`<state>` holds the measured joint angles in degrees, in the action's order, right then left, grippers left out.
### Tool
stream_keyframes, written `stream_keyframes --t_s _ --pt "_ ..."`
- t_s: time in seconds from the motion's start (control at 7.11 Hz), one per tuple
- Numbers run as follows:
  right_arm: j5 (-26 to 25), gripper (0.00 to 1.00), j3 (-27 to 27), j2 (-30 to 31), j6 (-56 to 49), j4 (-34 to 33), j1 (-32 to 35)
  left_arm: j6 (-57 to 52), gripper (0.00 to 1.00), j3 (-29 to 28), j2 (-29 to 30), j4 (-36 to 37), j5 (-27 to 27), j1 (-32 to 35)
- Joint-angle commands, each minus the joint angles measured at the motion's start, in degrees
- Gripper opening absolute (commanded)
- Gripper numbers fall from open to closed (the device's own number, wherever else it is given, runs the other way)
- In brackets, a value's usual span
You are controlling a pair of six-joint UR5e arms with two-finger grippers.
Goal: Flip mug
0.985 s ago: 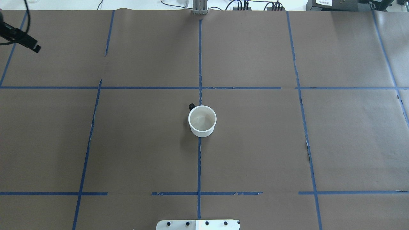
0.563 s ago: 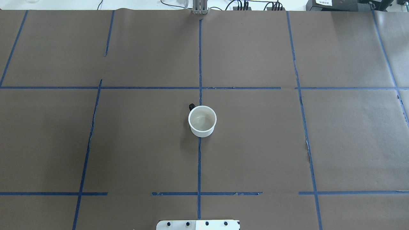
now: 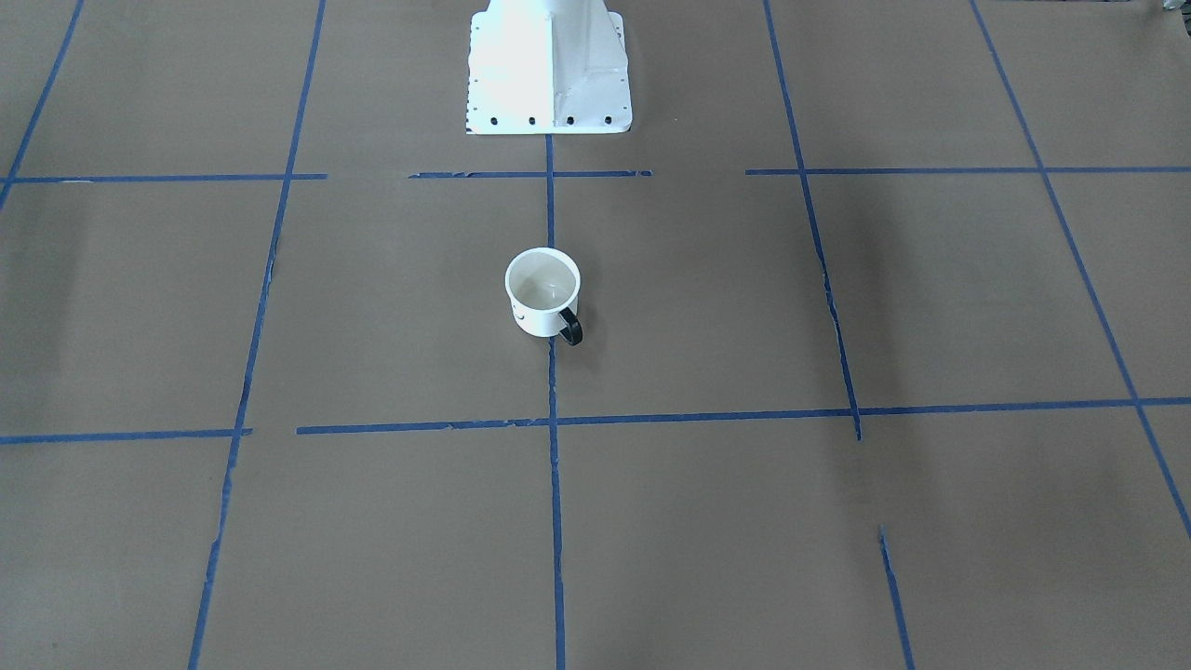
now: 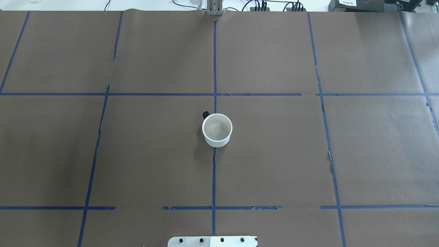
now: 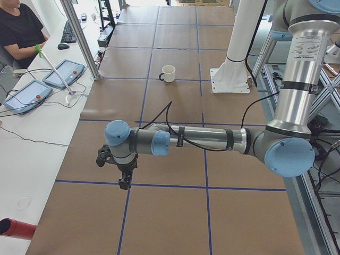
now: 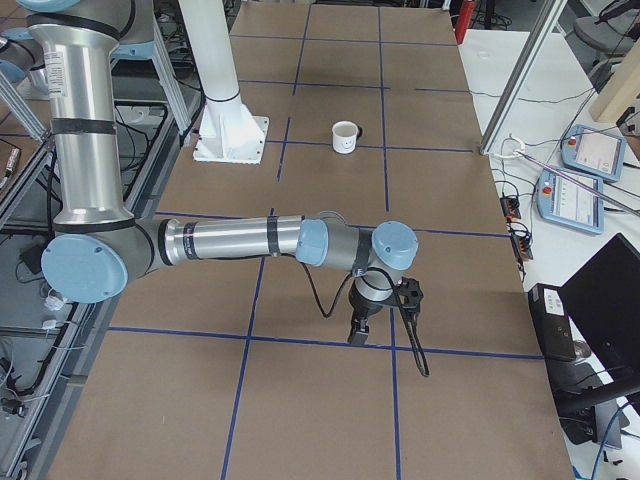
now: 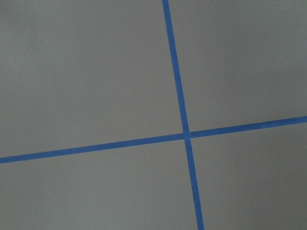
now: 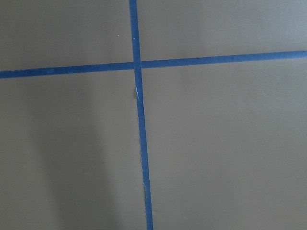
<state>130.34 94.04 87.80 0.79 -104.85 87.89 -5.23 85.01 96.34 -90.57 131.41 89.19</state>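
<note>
The white mug [image 4: 217,130] stands upright, mouth up, on the brown paper at the table's middle, on the central blue tape line. Its black handle [image 4: 205,114] points away from the robot and slightly to its left. The mug also shows in the front view [image 3: 542,293], the left side view [image 5: 168,73] and the right side view [image 6: 345,137]. My left gripper [image 5: 123,183] hangs over the table's left end, far from the mug; I cannot tell if it is open. My right gripper [image 6: 357,335] hangs over the right end; I cannot tell its state either.
The white robot base [image 3: 549,65] stands just behind the mug. Both wrist views show only brown paper with crossing blue tape [image 7: 186,134]. A seated operator [image 5: 21,32] and control tablets [image 5: 64,71] are beyond the table's far side, and more pendants [image 6: 590,150].
One second ago the left gripper's dark tip showed at the overhead view's upper left edge; it has since moved out of that view. The mug has not moved.
</note>
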Motion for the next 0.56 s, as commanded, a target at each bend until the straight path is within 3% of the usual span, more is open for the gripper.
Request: stream_keyframes --t_s 0.0,0.42 --pt "0.0 1.0 0.0 0.0 0.0 0.0 0.0 0.04 1.0 1.72 -3.69 0.13 0.25 0.2" --pt "0.0 1.0 0.0 0.0 0.0 0.0 0.0 0.13 1.0 7.79 -6.07 4.07 0.25 0.64"
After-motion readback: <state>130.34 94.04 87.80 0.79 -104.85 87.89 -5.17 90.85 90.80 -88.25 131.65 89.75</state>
